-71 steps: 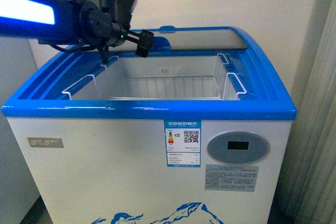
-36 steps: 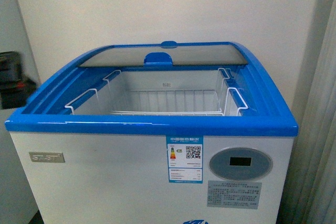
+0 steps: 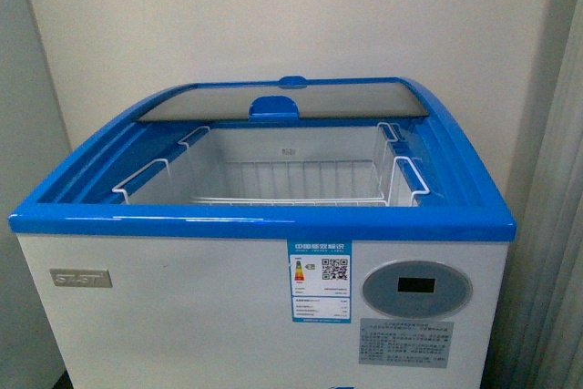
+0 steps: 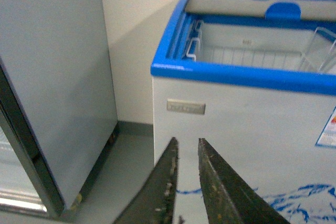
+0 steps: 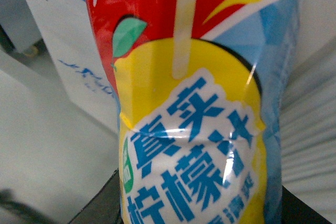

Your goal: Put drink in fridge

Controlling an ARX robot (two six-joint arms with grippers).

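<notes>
The fridge (image 3: 182,316) is a white chest with a blue top rim (image 3: 264,221). Its glass lid (image 3: 291,97) is slid to the back, so the white wire basket (image 3: 273,175) inside shows. Neither arm appears in the front view. In the left wrist view my left gripper (image 4: 187,140) is open and holds nothing, low in front of the fridge's (image 4: 236,129) front left corner. The drink bottle (image 5: 194,103), with a red, yellow and blue label, fills the right wrist view. My right gripper (image 5: 199,211) is shut on it, with the fridge (image 5: 58,45) behind.
A tall grey-white cabinet (image 4: 52,77) stands left of the fridge, with a strip of grey floor (image 4: 121,171) between them. A plain wall (image 3: 291,15) rises behind the fridge. Pale vertical blinds (image 3: 556,225) hang at its right.
Earlier my left arm reached over the fridge's left rim in the front view. It has since pulled out of that view. The fridge sits slightly lower in the frame.
</notes>
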